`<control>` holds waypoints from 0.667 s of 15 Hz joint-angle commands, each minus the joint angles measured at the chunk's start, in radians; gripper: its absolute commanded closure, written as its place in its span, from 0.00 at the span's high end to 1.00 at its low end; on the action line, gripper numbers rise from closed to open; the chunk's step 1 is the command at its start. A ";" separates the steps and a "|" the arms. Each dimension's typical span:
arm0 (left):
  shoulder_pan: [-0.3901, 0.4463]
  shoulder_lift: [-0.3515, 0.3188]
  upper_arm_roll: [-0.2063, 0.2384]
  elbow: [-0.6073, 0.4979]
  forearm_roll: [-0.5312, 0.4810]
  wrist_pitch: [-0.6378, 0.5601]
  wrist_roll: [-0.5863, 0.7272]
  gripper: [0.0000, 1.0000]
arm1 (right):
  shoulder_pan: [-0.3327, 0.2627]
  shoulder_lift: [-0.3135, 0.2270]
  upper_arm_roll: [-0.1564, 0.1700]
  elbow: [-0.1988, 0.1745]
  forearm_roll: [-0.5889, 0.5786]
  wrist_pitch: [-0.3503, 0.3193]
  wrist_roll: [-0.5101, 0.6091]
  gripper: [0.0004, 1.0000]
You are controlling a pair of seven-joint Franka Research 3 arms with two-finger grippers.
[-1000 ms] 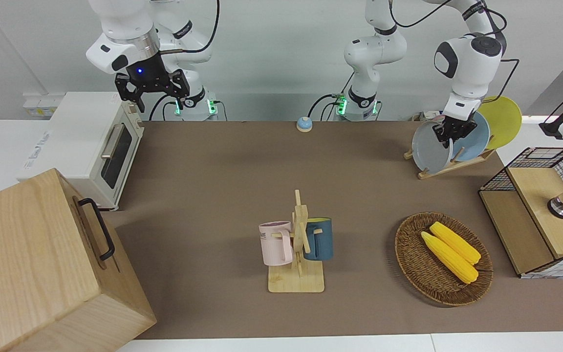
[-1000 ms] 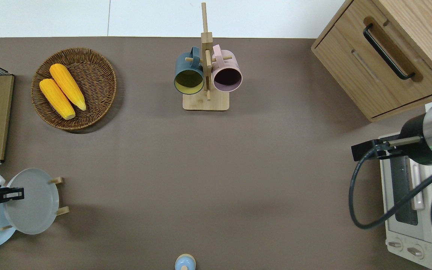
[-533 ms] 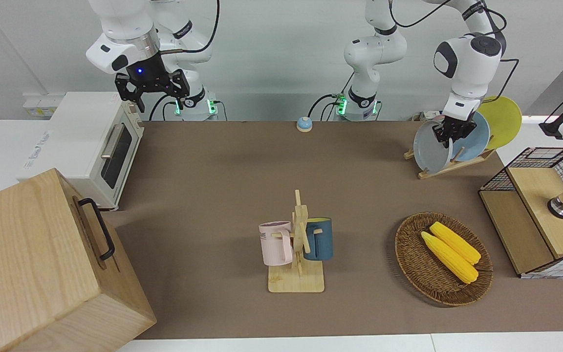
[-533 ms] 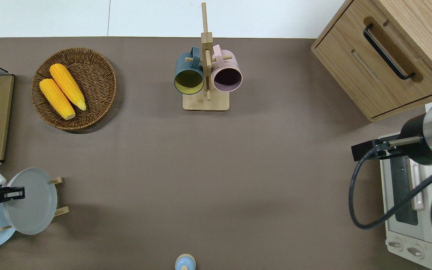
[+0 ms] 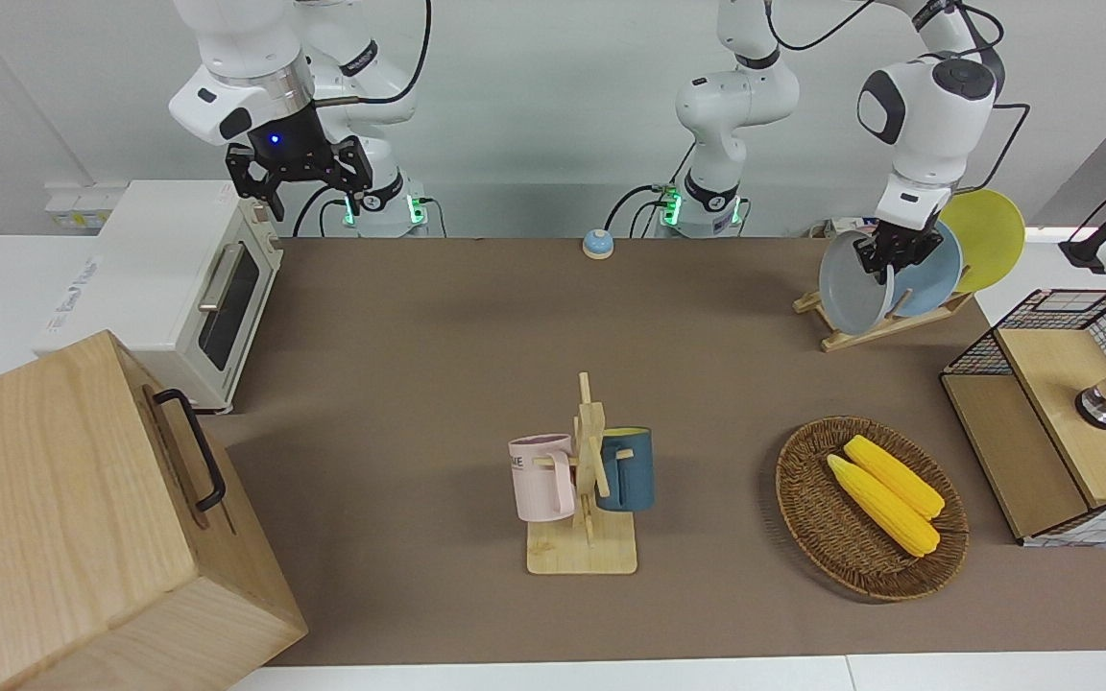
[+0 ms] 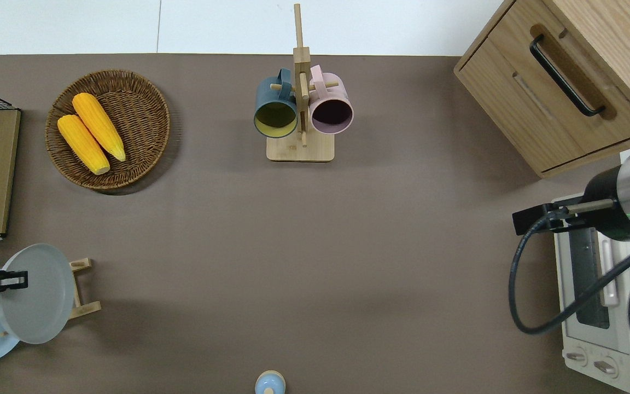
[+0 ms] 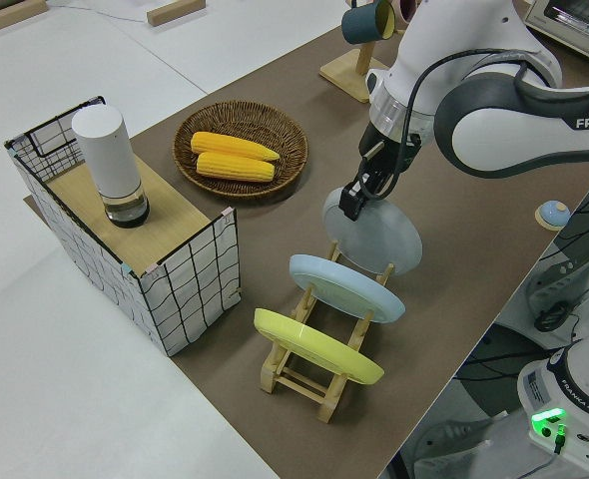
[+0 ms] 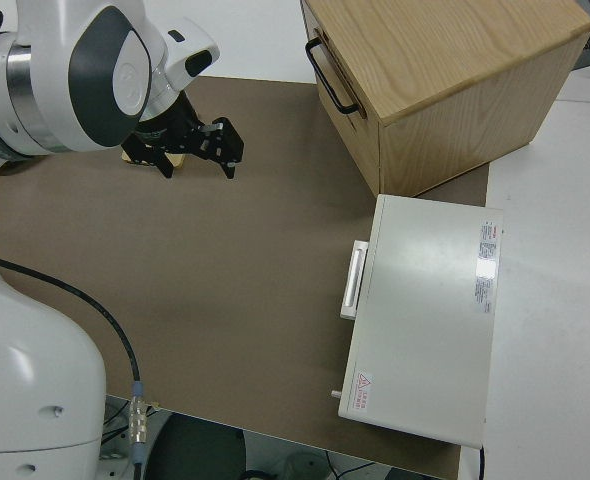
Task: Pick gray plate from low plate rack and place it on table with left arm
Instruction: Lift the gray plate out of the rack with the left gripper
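The gray plate [image 5: 853, 288] [image 6: 36, 298] [image 7: 376, 236] hangs tilted on edge over the end slot of the low plate rack [image 5: 884, 322] [image 6: 82, 289] [image 7: 319, 384] that is farthest from the table's end. My left gripper [image 5: 888, 263] [image 6: 4, 280] [image 7: 353, 201] is shut on its upper rim. The plate's lower edge sits close above the rack's pegs; contact cannot be made out. A sky-blue plate [image 5: 929, 278] [image 7: 346, 287] and a yellow plate [image 5: 987, 226] [image 7: 317, 346] still lean in the rack. The right arm is parked, its gripper [image 5: 296, 184] [image 8: 191, 152] open.
On the brown table [image 5: 419, 365]: a wicker basket [image 5: 807, 518] with two corn cobs, a wooden mug stand [image 5: 584, 552] with a pink and a blue mug, a wire-sided box [image 5: 1052, 422], a wooden cabinet [image 5: 63, 518], a toaster oven [image 5: 179, 288], a small blue bell [image 5: 597, 244].
My left gripper has lifted the gray plate a little higher out of its rack slot and drawn it slightly toward the left arm's end of the table. The right arm has not moved.
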 commanded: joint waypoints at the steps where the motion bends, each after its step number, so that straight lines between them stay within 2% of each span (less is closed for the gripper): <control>1: -0.008 -0.016 -0.036 0.080 0.001 -0.123 -0.042 0.00 | -0.010 -0.002 0.006 0.006 0.010 -0.013 -0.001 0.99; 6: -0.008 -0.017 -0.110 0.177 -0.033 -0.277 -0.131 0.00 | -0.010 -0.002 0.006 0.006 0.010 -0.013 0.000 0.99; 10: -0.008 -0.017 -0.115 0.214 -0.166 -0.346 -0.148 0.00 | -0.010 -0.002 0.006 0.006 0.010 -0.013 -0.001 0.99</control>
